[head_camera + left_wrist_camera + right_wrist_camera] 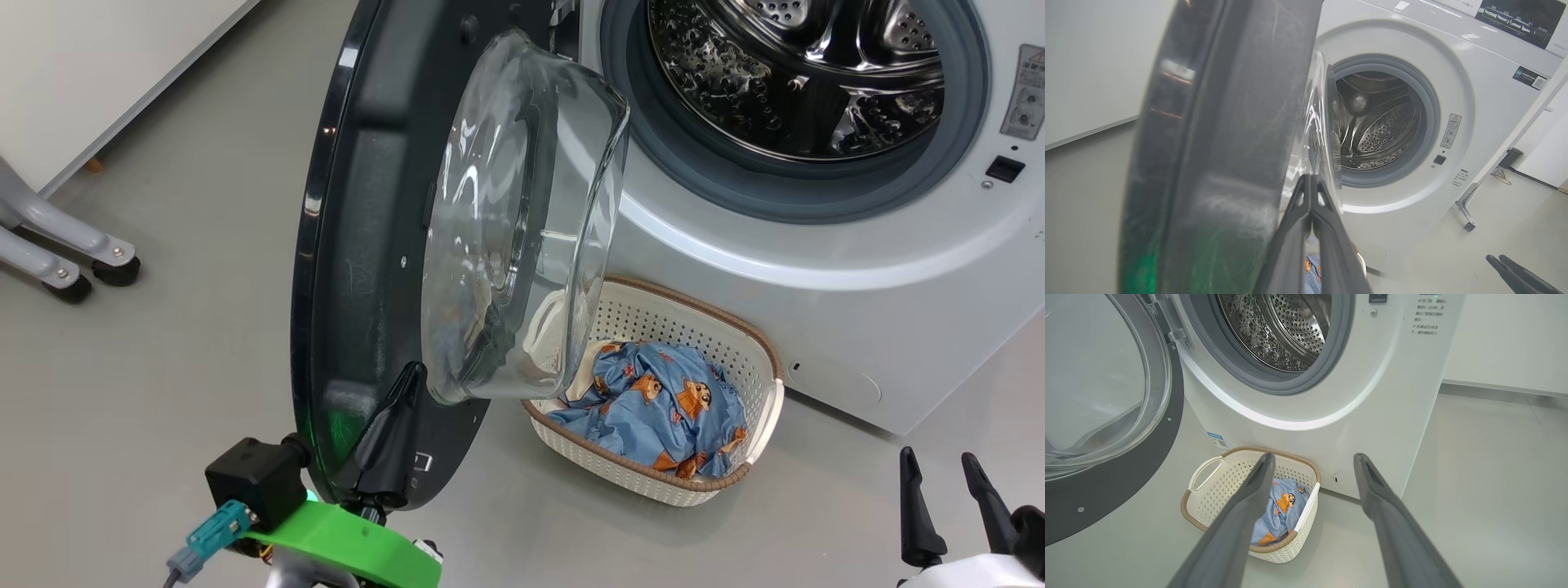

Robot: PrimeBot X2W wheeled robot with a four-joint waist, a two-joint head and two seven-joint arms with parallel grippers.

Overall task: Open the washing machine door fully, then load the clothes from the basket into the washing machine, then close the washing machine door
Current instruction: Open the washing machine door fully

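The washing machine (pixel 857 245) shows its steel drum (pixel 800 73). The washing machine door (pixel 359 245) stands swung out about square to the front, glass bowl (pixel 522 220) facing right. My left gripper (pixel 412 371) is shut, fingers together (pixel 1310 179), lying against the door's inner face just below the bowl. The basket (pixel 759 359) sits on the floor under the opening, partly behind the bowl, holding the blue printed clothes (pixel 661 400) with a cream piece at their left. My right gripper (pixel 939 455) is open and empty, well short of the basket (pixel 1208 498), its fingers (pixel 1249 506) framing the clothes (pixel 1282 506).
Grey caster legs (pixel 114 265) of a frame stand on the floor at the far left under a white panel. A metal leg with a caster (pixel 1468 212) and a cable (pixel 1500 173) lie right of the machine. Bare grey floor surrounds the basket.
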